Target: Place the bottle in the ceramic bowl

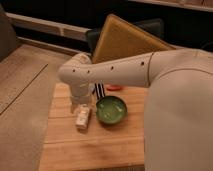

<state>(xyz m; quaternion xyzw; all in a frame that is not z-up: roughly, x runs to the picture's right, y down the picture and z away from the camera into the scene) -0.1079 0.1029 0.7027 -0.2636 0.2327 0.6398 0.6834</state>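
The bottle [83, 119] is small and whitish with a pale label. It lies on the wooden table [90, 150], just left of the ceramic bowl [111, 110]. The bowl is round, glossy green and has nothing in it. My white arm reaches in from the right and bends down over the table's left part. My gripper [82, 106] hangs straight down right above the bottle, well clear of it. It does not touch the bottle.
A small red object [114, 87] and some dark stripes [100, 90] lie on the table behind the bowl. A dark chair with a tan cushion [125, 37] stands behind the table. The table's left edge [48, 120] drops to a tan floor.
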